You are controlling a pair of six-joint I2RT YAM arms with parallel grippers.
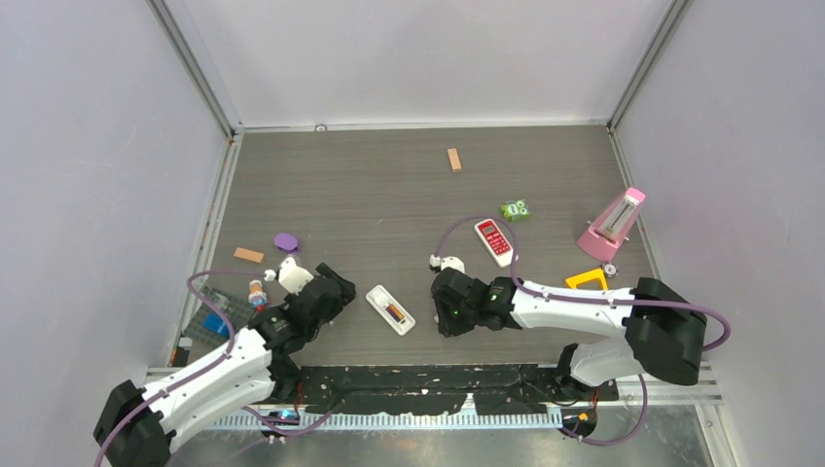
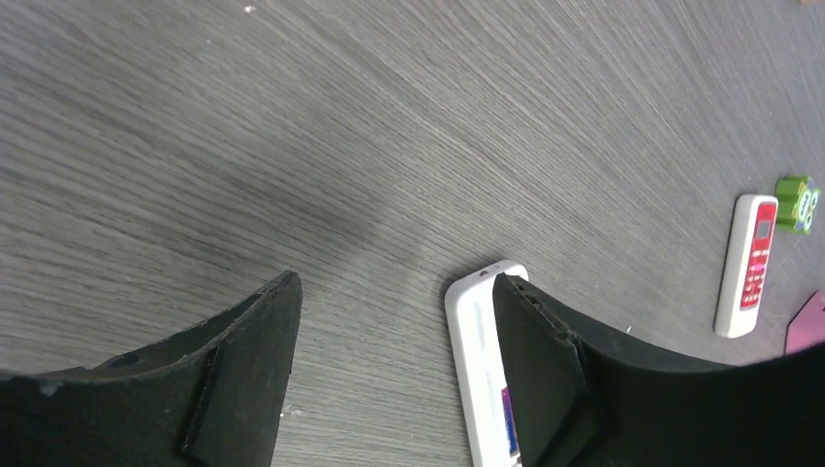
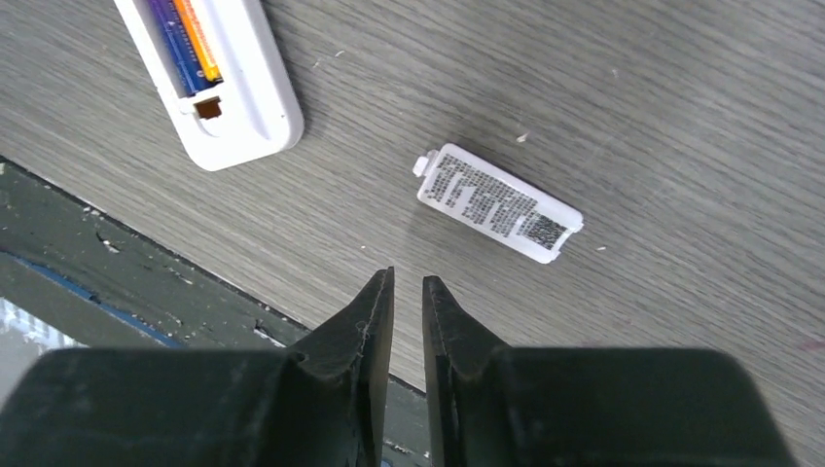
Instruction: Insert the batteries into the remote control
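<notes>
**A:** Where's the remote control (image 1: 390,310)?

**B:** It lies back up on the surface (image 1: 389,185), near the near edge, between your two arms. Its bay is uncovered. The batteries (image 3: 197,39), one orange and one blue-purple, sit side by side inside.

**A:** Any writing?

**B:** The loose battery cover (image 3: 499,202) carries dense print, too fine to read.

**A:** Pincers?

**B:** Your left pincer (image 2: 396,282) gapes wide and empty, with the remote control just beside one finger. Your right pincer (image 3: 408,277) is almost closed, gripping nothing.
</notes>
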